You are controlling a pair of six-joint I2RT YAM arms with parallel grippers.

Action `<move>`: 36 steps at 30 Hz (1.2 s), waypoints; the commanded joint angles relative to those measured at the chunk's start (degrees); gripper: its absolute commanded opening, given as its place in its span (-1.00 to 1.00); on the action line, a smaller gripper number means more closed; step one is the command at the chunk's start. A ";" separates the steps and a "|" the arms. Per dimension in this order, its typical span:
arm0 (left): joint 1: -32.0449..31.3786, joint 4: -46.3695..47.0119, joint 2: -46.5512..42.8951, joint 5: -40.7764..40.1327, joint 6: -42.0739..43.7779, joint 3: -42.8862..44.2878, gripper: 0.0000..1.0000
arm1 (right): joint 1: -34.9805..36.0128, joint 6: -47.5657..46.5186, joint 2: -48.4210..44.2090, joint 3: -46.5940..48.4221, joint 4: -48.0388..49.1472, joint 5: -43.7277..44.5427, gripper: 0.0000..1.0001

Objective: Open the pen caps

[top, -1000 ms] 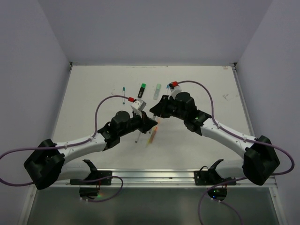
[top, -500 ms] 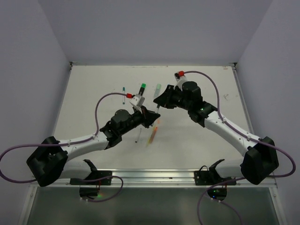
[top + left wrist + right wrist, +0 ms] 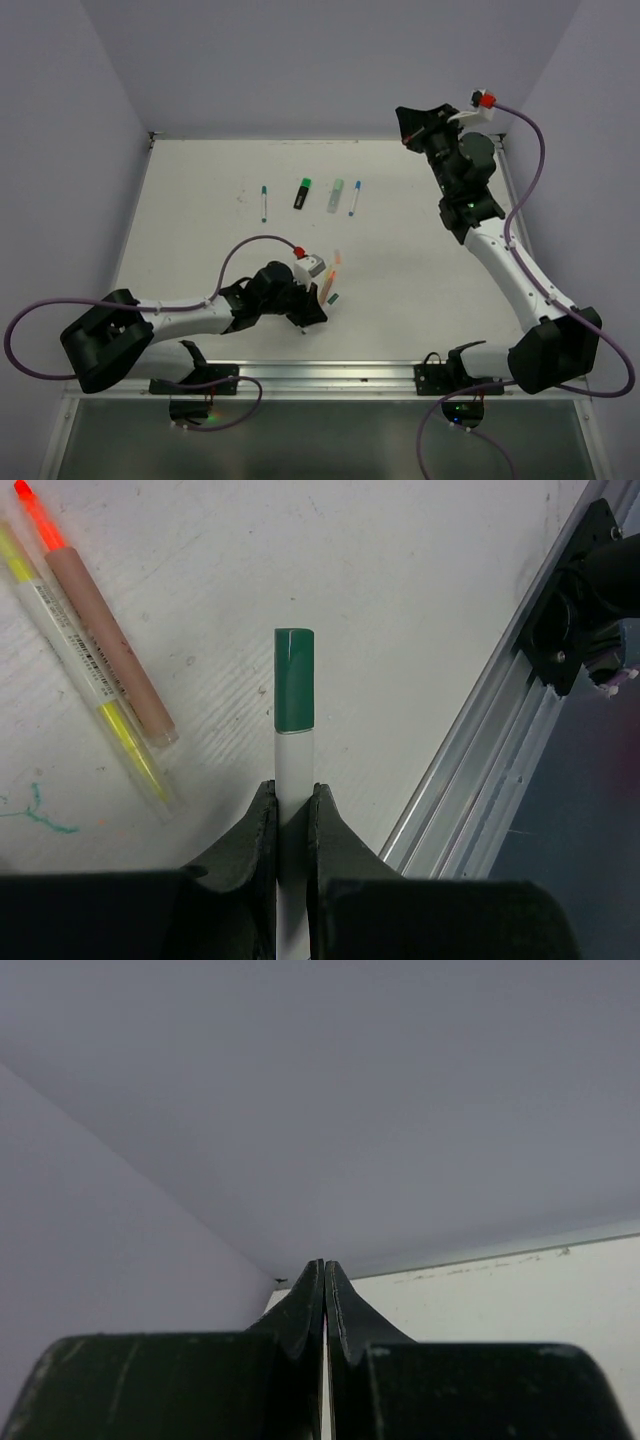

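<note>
My left gripper (image 3: 290, 790) is shut on a white pen barrel (image 3: 293, 770) with a dark green cap (image 3: 294, 680) on its far end. It holds the pen low over the table near the front rail, as the top view shows (image 3: 318, 300). My right gripper (image 3: 403, 125) is raised high at the back right, far from the pens. Its jaws (image 3: 324, 1265) are pressed together and nothing shows between them. An orange highlighter (image 3: 100, 630) and a yellow one (image 3: 95, 695) lie just left of the held pen.
At the back of the table lie a teal pen (image 3: 263, 203), a black highlighter with a bright green cap (image 3: 303, 193), a pale mint highlighter (image 3: 337, 196) and a blue-capped pen (image 3: 354, 197). The aluminium front rail (image 3: 480, 750) runs close to the held pen.
The two grippers were together over the table's middle. The right arm has swung up and away to the back right. The left gripper has moved nearer the front rail with the pen.
</note>
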 commanded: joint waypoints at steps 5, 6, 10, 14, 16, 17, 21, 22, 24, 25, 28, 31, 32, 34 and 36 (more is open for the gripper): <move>0.28 -1.52 -1.71 -0.97 0.36 4.60 -1.00 | 0.15 -0.22 -0.58 -4.21 -7.70 -5.57 -1.00; 0.28 -1.87 -1.27 -1.75 0.36 5.47 -1.00 | 0.15 0.04 -0.84 -5.17 -8.84 -6.53 -1.00; 0.28 -1.96 -1.44 -4.83 -0.25 6.18 -1.00 | 0.41 2.85 -1.81 -14.46 -8.24 -14.51 -0.76; 0.28 -0.04 -1.62 -8.00 -1.83 7.85 -1.00 | 2.51 3.82 -3.21 -21.87 -6.31 -18.04 -0.14; 0.28 1.02 -1.18 -9.40 -2.45 8.99 -1.00 | 3.48 4.44 -4.09 -25.11 -4.90 -19.37 0.02; 0.28 1.55 -0.92 -10.02 -2.63 9.52 -1.00 | 4.71 4.53 -4.44 -25.92 -4.81 -19.72 0.13; 0.37 2.17 1.71 -12.48 -3.07 13.20 -1.00 | 8.40 4.70 -5.94 -29.61 -3.49 -19.47 0.23; 0.37 2.26 2.33 -12.48 -3.07 13.82 -1.00 | 9.02 5.05 -6.55 -31.35 -1.84 -19.46 0.25; 0.37 2.43 4.00 -12.48 -3.33 15.49 -1.00 | 10.34 5.93 -6.82 -32.68 -0.86 -19.20 0.27; 0.37 2.35 4.53 -12.66 -3.50 15.94 -1.00 | 10.52 6.11 -7.08 -33.73 0.28 -19.20 0.28; 0.37 3.22 5.59 -12.83 -4.38 16.91 -1.00 | 11.57 6.02 -6.91 -34.71 0.38 -19.03 0.30; 0.37 4.54 6.12 -13.10 -4.82 17.52 -1.00 | 11.84 5.76 -6.64 -35.50 0.20 -18.67 0.30; 0.37 4.81 6.21 -13.27 -4.82 17.61 -1.00 | 11.92 5.85 -6.56 -35.68 0.29 -18.76 0.29; 0.37 4.98 6.29 -13.45 -4.82 18.05 -1.00 | 12.10 5.85 -6.20 -35.85 0.38 -19.02 0.23; 0.29 5.07 6.73 -13.54 -4.65 18.58 -1.00 | 12.28 6.02 -5.94 -36.12 0.90 -18.94 0.16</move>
